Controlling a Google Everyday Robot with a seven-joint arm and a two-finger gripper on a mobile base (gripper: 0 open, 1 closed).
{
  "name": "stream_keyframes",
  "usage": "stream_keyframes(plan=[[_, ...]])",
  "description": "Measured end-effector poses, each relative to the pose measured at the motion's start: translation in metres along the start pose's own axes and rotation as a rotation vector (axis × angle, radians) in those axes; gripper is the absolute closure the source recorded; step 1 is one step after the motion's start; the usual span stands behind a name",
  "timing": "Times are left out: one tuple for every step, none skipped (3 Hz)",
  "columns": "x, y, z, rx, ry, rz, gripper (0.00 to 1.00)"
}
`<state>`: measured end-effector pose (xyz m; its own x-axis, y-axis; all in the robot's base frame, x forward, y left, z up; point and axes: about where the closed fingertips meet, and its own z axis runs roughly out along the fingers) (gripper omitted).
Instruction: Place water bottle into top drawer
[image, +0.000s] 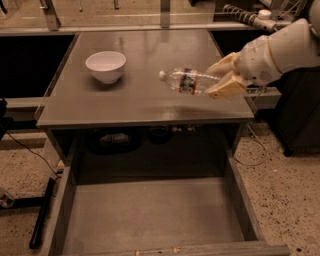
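The top drawer (150, 215) is standing pulled out below the front edge of the surface (135, 102). It is showing a flat grey metal floor between low side walls. The water bottle (186, 81) is not lying in it. The bottle is hanging over the right half of the surface, turned on its side. Its white cap is pointing left toward the bowl (105, 65).

The tool (213, 81) is reaching in from the right on a white arm (285, 47). Its two tan fingers (224, 89) are closing around the bottle's bottom end, one above and one below. The bottle's clear ribbed plastic is showing a red-and-dark label band near the neck. It is casting a faint shadow on the surface beneath.

The white bowl is sitting on the left part of the surface, well apart from the bottle. It is round and smooth, and its pale inside and white outer wall are showing.

In the dark space under the surface, behind the drawer, a dark bulky thing (112, 141) and a smaller one (160, 132) are lying; what they are I cannot tell. A black bar (42, 212) is lying on the speckled floor (285, 185) just beside the drawer's left wall. A thin cable (250, 150) is trailing along the floor on the right. Nothing is standing between the bottle and the drawer's open top.
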<state>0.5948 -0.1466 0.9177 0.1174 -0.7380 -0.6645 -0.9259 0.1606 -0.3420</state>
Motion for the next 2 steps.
stream_keyframes(plan=[[0.014,0.031,-0.026,0.031,0.031,-0.013,1.00],[0.052,0.106,-0.049,0.025,0.110,0.028,1.00]])
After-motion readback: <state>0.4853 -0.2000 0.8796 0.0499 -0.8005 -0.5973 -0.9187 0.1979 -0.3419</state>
